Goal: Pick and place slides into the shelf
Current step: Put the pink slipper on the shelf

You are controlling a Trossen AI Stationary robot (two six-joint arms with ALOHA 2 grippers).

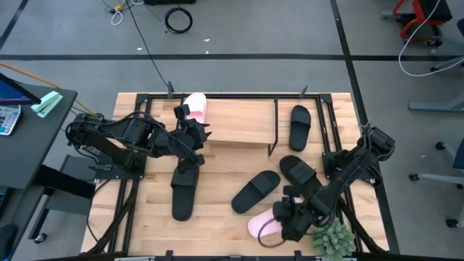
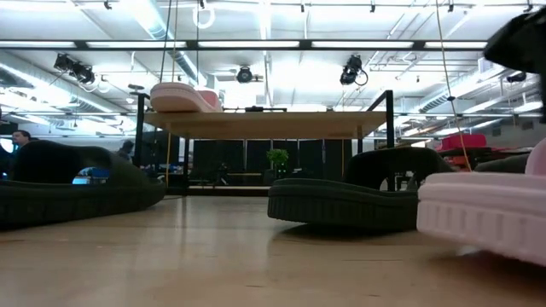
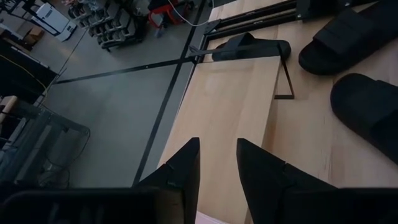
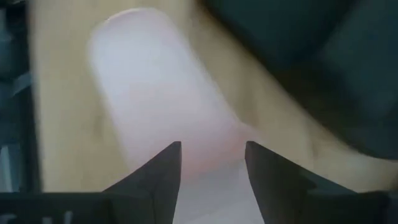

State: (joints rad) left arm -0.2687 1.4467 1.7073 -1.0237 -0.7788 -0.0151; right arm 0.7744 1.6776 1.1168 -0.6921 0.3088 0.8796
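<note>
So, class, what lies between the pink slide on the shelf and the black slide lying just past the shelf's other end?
High view: just the bare plank top of the shelf and its black wire leg.

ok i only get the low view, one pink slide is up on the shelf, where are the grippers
Observer: The right gripper is open at the front of the table, right at the second pink slide.
Operator: and the left
Observer: The left gripper is open and empty over the shelf, beside the shelved pink slide.
Operator: any black ones up there
Observer: No, all four black slides lie on the table.
</note>
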